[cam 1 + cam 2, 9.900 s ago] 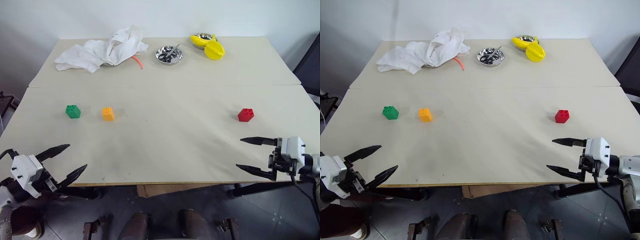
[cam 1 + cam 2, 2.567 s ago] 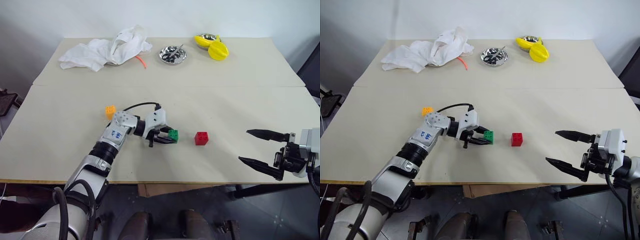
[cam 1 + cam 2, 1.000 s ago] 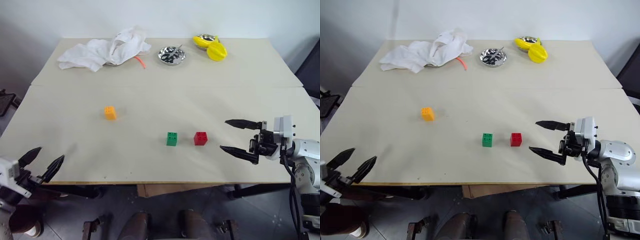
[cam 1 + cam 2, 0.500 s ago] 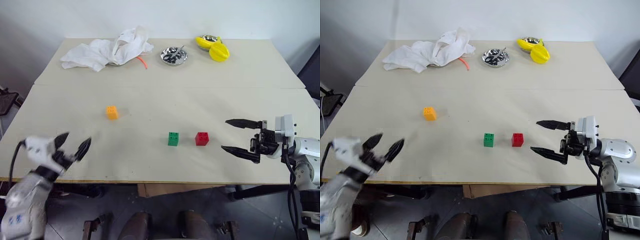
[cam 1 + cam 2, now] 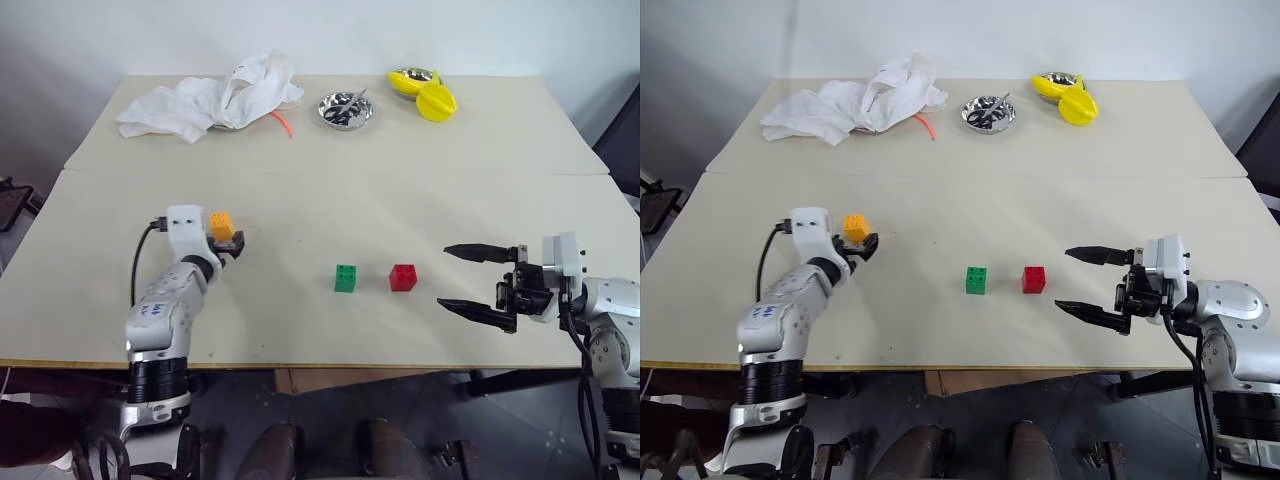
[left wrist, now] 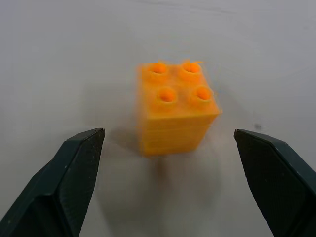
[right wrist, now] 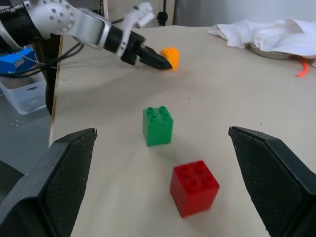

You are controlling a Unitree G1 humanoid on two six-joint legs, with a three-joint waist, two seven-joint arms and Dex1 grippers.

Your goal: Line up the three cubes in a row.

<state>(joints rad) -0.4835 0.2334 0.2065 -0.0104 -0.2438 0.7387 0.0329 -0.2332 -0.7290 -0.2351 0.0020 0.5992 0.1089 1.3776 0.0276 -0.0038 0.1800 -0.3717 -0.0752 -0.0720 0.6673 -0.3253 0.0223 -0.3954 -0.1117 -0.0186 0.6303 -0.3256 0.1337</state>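
On the near half of the table, the green cube and red cube sit side by side, studs up, a small gap between them. Well to their left, the orange cube stands apart, studs up too, turned slightly askew. Left gripper reaches forward along the tabletop, fingers spread wide either side of the orange cube, not touching it. Right gripper hovers right of the red cube, pointing left, fingers spread wide, holding nothing.

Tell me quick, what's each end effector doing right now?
Left end effector: open, fingers either side of the orange cube, not gripping it.
Right end effector: open, holding nothing.
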